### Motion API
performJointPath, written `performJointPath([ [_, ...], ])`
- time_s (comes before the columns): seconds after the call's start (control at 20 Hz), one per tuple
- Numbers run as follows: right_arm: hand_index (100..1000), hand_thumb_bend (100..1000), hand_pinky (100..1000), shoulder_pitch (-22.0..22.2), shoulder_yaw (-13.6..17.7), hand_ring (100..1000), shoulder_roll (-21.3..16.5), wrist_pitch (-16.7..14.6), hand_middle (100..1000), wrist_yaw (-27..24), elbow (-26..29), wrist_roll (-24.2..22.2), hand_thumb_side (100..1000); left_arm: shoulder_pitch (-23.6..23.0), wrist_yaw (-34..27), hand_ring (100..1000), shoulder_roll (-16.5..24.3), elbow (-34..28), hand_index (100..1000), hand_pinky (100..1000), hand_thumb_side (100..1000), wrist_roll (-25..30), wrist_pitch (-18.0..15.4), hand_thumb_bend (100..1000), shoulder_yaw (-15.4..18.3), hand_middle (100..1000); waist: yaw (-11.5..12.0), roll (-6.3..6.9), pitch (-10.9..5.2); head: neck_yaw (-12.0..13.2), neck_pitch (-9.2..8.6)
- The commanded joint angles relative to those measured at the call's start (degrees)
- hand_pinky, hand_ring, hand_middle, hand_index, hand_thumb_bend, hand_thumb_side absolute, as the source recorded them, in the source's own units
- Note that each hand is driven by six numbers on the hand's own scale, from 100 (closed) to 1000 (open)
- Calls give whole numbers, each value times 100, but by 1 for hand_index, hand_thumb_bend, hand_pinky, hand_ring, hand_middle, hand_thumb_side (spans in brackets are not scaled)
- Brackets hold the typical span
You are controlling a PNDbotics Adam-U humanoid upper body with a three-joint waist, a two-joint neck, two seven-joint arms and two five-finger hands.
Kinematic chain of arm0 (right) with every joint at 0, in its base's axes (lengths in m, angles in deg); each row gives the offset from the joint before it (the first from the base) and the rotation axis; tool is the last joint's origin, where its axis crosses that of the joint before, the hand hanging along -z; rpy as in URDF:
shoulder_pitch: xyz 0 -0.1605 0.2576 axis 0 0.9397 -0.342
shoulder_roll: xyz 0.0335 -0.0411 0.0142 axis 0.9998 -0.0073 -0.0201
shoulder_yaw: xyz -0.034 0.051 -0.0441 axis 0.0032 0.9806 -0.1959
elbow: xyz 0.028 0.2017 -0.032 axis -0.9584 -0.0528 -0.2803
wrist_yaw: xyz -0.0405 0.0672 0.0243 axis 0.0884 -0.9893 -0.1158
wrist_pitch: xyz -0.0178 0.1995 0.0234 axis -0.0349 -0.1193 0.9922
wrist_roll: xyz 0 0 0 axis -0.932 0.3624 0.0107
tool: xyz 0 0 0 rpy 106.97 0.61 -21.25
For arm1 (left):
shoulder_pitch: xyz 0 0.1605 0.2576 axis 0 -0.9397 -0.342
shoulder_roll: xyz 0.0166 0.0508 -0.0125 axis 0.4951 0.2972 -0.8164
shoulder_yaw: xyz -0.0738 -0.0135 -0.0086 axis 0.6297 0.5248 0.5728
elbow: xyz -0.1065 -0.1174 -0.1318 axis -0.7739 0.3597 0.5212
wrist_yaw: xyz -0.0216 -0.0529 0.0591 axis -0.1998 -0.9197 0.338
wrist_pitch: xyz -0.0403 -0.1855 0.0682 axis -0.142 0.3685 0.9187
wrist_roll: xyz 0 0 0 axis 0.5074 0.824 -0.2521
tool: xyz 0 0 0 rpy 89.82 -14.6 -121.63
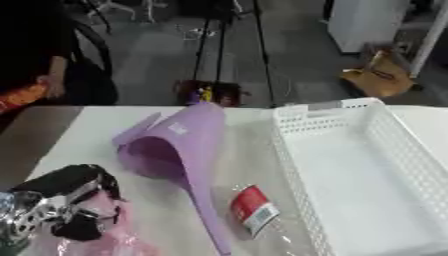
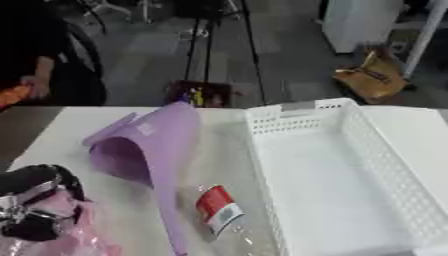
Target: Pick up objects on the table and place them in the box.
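Observation:
A purple watering can (image 1: 171, 145) lies on the white table (image 1: 96, 125), its long spout pointing toward the near edge. Beside the spout lies a clear plastic bottle with a red and white label (image 1: 254, 209). The white perforated box (image 1: 367, 175) stands to the right with nothing in it. At the lower left my left hand (image 1: 74, 200) rests over a crinkled pink plastic bag (image 1: 114, 240), fingers curled into the plastic. My right hand shows in no view.
The table's far edge runs just behind the watering can and box. Beyond it are a dark floor, stand legs, a brown bag (image 1: 378, 76) and a white cabinet. A person in black sits at the far left.

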Motion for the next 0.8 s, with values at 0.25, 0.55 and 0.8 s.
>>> performJointPath([
  [0.25, 537, 100, 658, 1, 22, 569, -210, -508, 534, 67, 109, 563, 585, 345, 207, 458, 278, -69, 653, 329, 126, 730, 221, 100, 161, 610, -6, 40, -148, -23, -41],
  [0.55, 537, 100, 656, 3, 9, 568, -267, -472, 533, 79, 109, 563, 578, 685, 401, 470, 457, -69, 662, 326, 100, 1174, 45, 100, 206, 616, 23, 97, -229, 13, 39],
  [0.8, 536, 100, 659, 10, -2, 568, -303, -438, 533, 96, 109, 563, 575, 908, 584, 477, 579, -69, 662, 330, 100, 1524, -108, 100, 255, 621, 46, 131, -278, 15, 97],
])
